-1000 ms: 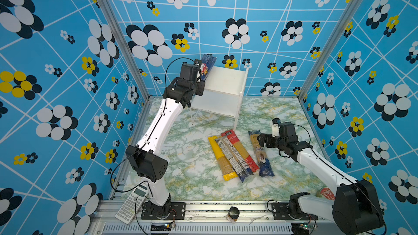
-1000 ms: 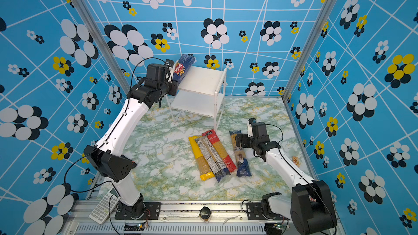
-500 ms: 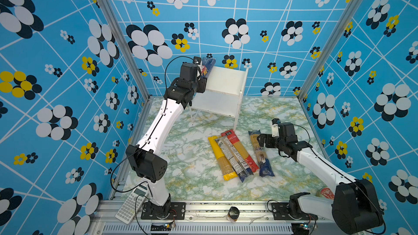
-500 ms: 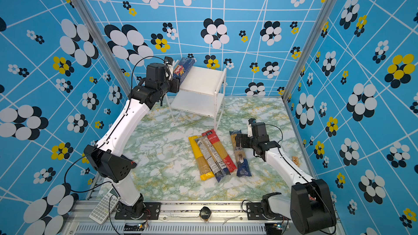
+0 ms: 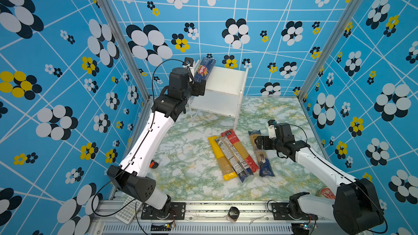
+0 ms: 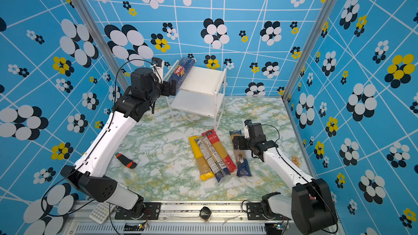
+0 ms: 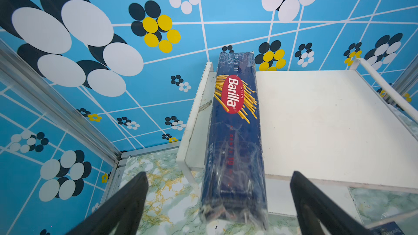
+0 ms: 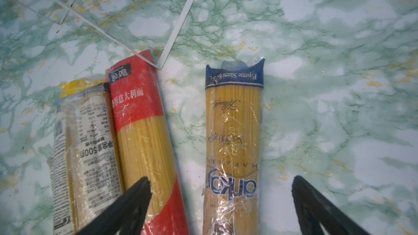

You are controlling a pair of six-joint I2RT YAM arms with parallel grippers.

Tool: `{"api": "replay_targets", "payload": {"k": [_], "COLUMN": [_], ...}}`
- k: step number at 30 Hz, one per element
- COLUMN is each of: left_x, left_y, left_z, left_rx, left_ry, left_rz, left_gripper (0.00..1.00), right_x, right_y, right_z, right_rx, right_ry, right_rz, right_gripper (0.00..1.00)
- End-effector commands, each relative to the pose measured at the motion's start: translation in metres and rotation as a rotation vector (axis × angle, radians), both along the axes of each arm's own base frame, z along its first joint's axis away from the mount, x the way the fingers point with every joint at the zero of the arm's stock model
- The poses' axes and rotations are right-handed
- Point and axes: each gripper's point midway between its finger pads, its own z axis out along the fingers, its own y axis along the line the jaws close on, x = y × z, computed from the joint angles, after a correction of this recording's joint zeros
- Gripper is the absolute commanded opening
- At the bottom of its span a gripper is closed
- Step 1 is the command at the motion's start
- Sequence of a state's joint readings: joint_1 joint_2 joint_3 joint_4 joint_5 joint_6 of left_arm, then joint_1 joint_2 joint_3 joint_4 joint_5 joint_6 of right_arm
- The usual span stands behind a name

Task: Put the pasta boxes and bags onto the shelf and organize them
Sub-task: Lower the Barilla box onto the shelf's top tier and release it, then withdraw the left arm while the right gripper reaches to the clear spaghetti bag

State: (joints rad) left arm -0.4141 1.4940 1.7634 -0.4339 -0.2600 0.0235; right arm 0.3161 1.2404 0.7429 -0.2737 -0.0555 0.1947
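The box (image 5: 204, 71) lies flat on the top board of the shelf (image 5: 228, 82), along its left edge, with its near end sticking out past the front edge (Barilla logo up in the left wrist view (image 7: 235, 132)). The left jaws stand wide on either side of that near end and are clear of it.

On the bench (image 5: 185, 154) in front of the shelf, the yellow bag (image 5: 220, 157), white-labelled bag (image 5: 230, 159) and red bag (image 5: 241, 152) lie side by side and touching. The red bag's far end is just beside a shelf leg. The blue-labelled bag (image 5: 260, 154) lies slightly apart to their right. The right jaws are wide, low over its far half and holding nothing.
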Motion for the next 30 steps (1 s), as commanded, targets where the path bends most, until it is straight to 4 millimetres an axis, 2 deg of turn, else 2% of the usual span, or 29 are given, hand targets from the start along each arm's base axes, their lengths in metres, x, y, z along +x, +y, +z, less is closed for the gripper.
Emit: {"api": "replay_targets", "payload": {"k": [1,6,13,18,21,25,30], "left_x": [-0.028,-0.065,-0.113,-0.136,-0.146,-0.157,-0.165], "left_y": [0.002,-0.012,-0.035,-0.034,-0.031,-0.027,-0.02], "left_z": [0.004,-0.043,-0.115,-0.178,-0.205,-0.23,-0.245], "left_rx": [-0.042,-0.103,-0.19,-0.223,-0.233,-0.265,-0.3], "left_ry": [-0.026,0.069,0.169,0.288,0.352,0.405,0.426], "left_rz": [0.013,-0.043,-0.142,-0.121,-0.102,-0.083,-0.057], "left_gripper": [0.99,0.99,0.99,0.99,0.99,0.99,0.99], "right_x": [-0.002,-0.011,-0.038,-0.051,-0.062,-0.079,-0.082], "right_y": [0.014,0.041,0.082,0.089,0.092,0.103,0.112], "right_z": [0.011,0.012,0.01,0.003,-0.005,-0.006,0.001], "right_rx": [-0.101,-0.203,-0.138,-0.155,-0.16,-0.145,-0.176], "right_ry": [-0.025,-0.048,-0.037,-0.044,-0.03,-0.065,-0.149], "right_rz": [0.073,0.159,0.308,0.309,0.328,0.388,0.37], "right_gripper": [0.99,0.99,0.99,0.99,0.99,0.99,0.99]}}
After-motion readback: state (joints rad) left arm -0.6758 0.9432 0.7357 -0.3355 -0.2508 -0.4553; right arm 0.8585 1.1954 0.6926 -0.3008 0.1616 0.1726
